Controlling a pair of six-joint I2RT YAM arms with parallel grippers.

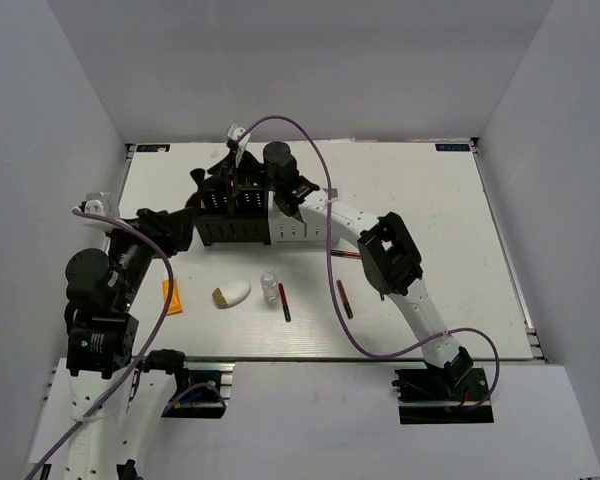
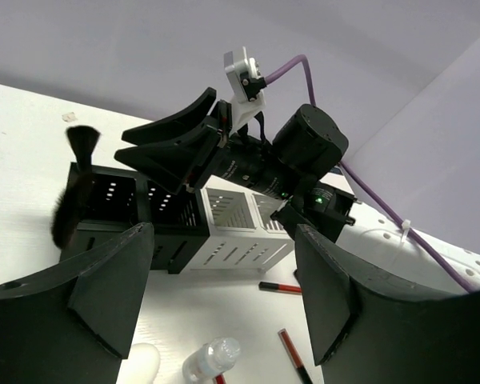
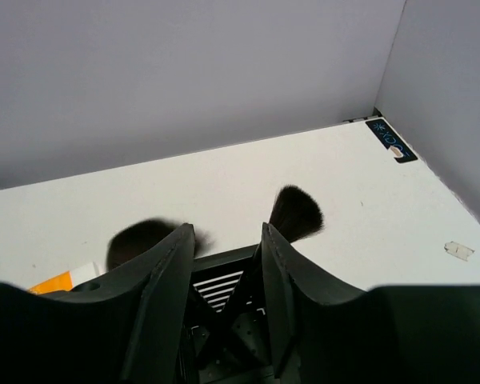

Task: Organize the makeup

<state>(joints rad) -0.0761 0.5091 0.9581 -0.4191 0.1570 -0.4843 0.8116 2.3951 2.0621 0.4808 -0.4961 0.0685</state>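
**Brushes upright in black box, rest of the makeup loose on the table, both claws empty**

Two black brushes (image 2: 66, 210) stood bristles-up in the black organizer (image 1: 230, 228), at its left end in the left wrist view. The white organizer (image 1: 298, 232) sat touching its right side.

The other makeup lay loose on the table (image 1: 430, 220), in front of the boxes. From left to right:
- orange tube (image 1: 170, 297), well apart from the boxes
- white sponge (image 1: 233, 293)
- clear bottle (image 1: 270, 287), standing upright just beside the sponge
- one red-and-black stick (image 1: 284, 302), next to the bottle
- second stick (image 1: 345, 299), further right
- third stick (image 2: 280, 286), lying close to the front of the white organizer

The right gripper (image 3: 226, 248) hung over the black organizer. Its fingers were partly apart with a narrow gap, and the crossing brush handles and the box slots showed between them. One brush head stuck up just past each finger. No grip on either brush was visible, and whether a finger touched the bristles was unclear.

The left gripper (image 2: 224, 232) was held high at the near left of the boxes, aimed at them. Its fingers were spread wide, holding nothing and touching nothing.
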